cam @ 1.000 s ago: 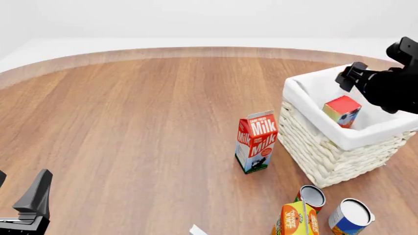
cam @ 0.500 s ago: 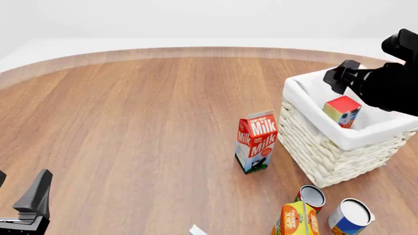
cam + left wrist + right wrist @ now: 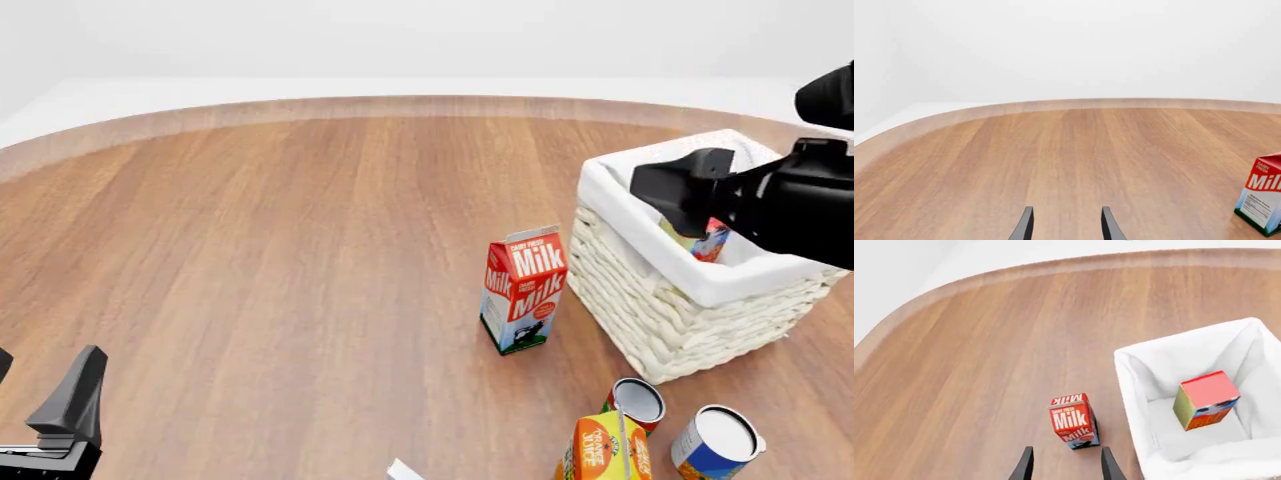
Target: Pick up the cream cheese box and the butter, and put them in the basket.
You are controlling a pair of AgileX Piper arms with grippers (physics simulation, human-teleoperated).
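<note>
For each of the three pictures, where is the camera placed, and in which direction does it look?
Front view: above the arms' side, facing forward and down; shows left gripper, right gripper, basket.
Left wrist view: low behind its fingers, facing across the table.
Right wrist view: high, looking down on the butter.
All three share the milk carton.

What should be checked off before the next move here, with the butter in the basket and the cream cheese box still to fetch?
1. Butter inside basket: ok, standing on end against the lining.
2. Right gripper empty: ok, fingers apart with nothing between them.
3. Left gripper empty and open: ok.
4. Cream cheese box located: cannot tell; only a whitish corner shows at the front view's lower edge.
5. Cream cheese box in basket: not ok, only butter there.
6. Milk carton upright, apart from basket: ok.
</note>
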